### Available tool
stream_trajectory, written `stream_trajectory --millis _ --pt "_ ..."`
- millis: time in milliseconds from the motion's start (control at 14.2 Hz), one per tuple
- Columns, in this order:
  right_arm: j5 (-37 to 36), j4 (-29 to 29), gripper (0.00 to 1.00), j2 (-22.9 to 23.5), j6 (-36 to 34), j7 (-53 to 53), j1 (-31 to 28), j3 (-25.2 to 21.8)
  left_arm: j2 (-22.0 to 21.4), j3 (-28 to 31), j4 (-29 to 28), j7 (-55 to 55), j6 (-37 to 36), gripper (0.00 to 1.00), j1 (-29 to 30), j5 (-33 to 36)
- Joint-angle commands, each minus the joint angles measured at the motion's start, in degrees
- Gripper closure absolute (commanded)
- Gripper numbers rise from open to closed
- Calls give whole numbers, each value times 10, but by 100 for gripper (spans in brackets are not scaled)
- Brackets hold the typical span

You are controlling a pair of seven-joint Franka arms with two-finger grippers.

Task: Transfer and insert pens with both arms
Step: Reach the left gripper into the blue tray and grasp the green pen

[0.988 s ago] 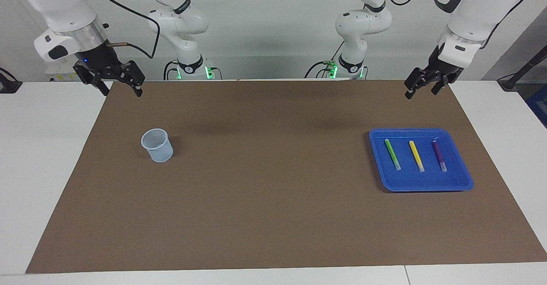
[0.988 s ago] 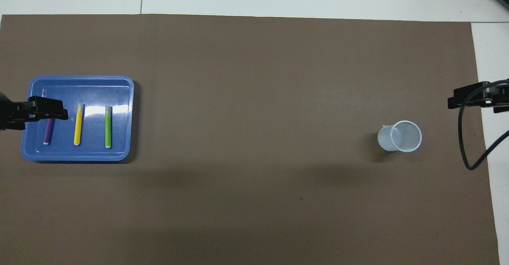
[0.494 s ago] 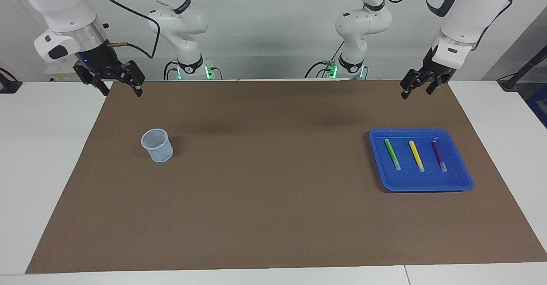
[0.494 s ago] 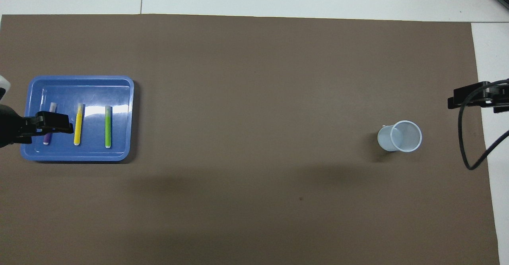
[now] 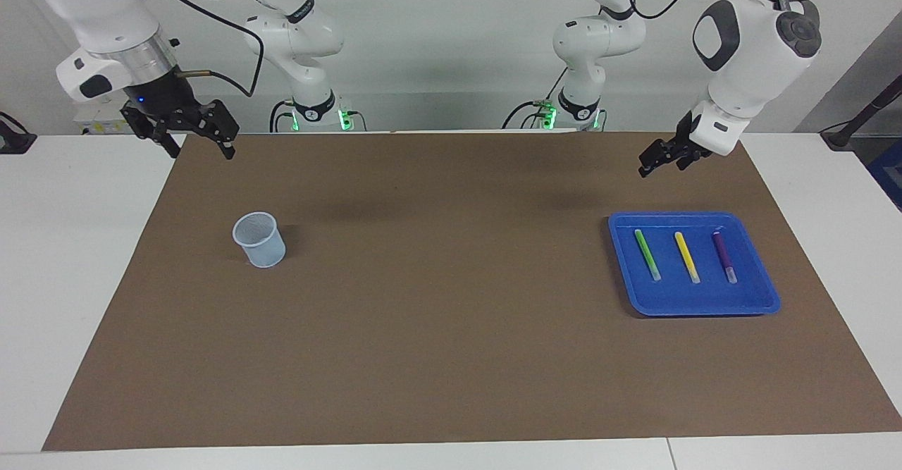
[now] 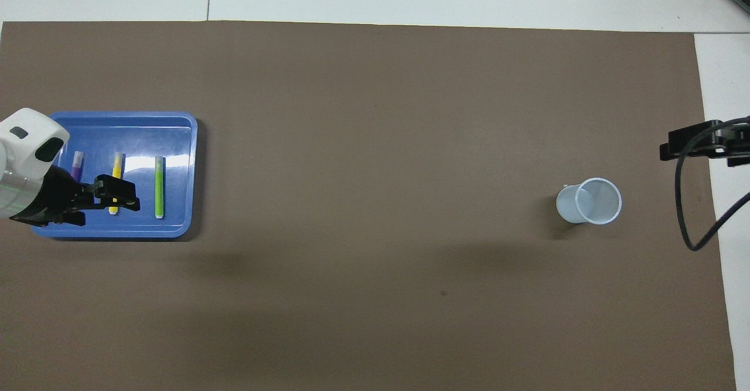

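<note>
Green pen [image 5: 647, 254], yellow pen [image 5: 687, 256], purple pen [image 5: 724, 256], blue tray [image 5: 764, 294], brown mat [image 5: 451, 329].

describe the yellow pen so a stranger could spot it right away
Find the blue tray on the brown mat, toward the left arm's end of the table. Three pens lie side by side in it; the yellow pen is the middle one, between the green pen and the purple pen.

Your left gripper [image 5: 650, 163] swung away from the purple pen's [image 5: 724, 256] side of the blue tray [image 5: 764, 299] toward its yellow-pen [image 5: 686, 256] side, and the left arm's white wrist [image 6: 26, 145] came into the overhead view over that tray.
</note>
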Motion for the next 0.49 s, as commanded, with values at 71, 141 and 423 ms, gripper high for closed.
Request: stream_trajectory --millis 71,141,423 --pt "13 -6 0 -7 4 -10 -7 3 23 -1 -2 13 48 0 16 -11" --pt "12 -6 0 -7 4 -10 -7 3 36 -1 -1 13 60 0 16 -11" --pt "12 -6 0 -7 4 -10 -7 3 80 0 -1 14 117 0 17 -10"
